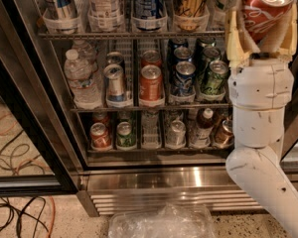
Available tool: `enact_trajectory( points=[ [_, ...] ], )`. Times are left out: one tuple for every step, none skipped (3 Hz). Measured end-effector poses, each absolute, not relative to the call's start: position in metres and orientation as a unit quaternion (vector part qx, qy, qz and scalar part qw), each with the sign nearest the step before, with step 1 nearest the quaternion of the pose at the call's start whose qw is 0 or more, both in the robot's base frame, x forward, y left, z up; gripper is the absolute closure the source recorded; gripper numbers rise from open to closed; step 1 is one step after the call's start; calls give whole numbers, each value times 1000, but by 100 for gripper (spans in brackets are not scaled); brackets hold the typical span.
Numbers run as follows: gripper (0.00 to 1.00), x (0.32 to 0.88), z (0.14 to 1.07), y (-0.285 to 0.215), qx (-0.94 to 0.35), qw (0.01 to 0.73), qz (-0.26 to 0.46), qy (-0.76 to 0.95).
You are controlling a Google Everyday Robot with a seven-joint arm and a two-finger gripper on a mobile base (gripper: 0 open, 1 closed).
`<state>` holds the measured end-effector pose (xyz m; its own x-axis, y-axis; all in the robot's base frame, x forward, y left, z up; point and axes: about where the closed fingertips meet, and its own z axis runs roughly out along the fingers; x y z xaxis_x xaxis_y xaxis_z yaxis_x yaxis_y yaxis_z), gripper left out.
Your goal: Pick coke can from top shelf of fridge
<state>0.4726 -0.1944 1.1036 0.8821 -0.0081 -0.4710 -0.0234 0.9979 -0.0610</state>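
nearest the viewer, a crumpled clear plastic bag (161, 222) lay on the speckled floor in front of the fridge (188, 180), and dark and orange cables (17, 214) trailed over the floor at the left. the white robot arm (258, 133) rose from the lower right corner, standing in front of the right side of the cabinet. at its upper end the gripper (262, 18) pointed upward, its two pale fingers (235, 33) pressed against either side of the coke can (262, 9); the pincer was closed on that can. the coke can was tilted, silver top and pull tab up, at the height of the top shelf (129, 34) and at its right end; whether it had cleared the holder there could not be told. behind, the black door frame (37, 113) ran down the left side, above the steel base with vent slats. the top shelf carried tall cans in clear plastic holders (104, 20). the middle rack held a water bottle (80, 78), a silver can (114, 82), an orange-red can (150, 83), a blue can (184, 76) and a green can (216, 76). the lowest rack held small cans, among them a red can (100, 136) and a copper-brown can (223, 131), and a small bottle (203, 125).
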Motion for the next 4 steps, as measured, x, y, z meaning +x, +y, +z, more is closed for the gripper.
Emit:
enact_trajectory(
  points=[
    [100,473,1106,-195,-35,970,3,240],
    [100,461,1103,-185,-51,969,23,241],
    [100,430,1080,-164,-78,960,65,261],
    [100,391,1039,-126,-123,937,119,306]
  ],
)
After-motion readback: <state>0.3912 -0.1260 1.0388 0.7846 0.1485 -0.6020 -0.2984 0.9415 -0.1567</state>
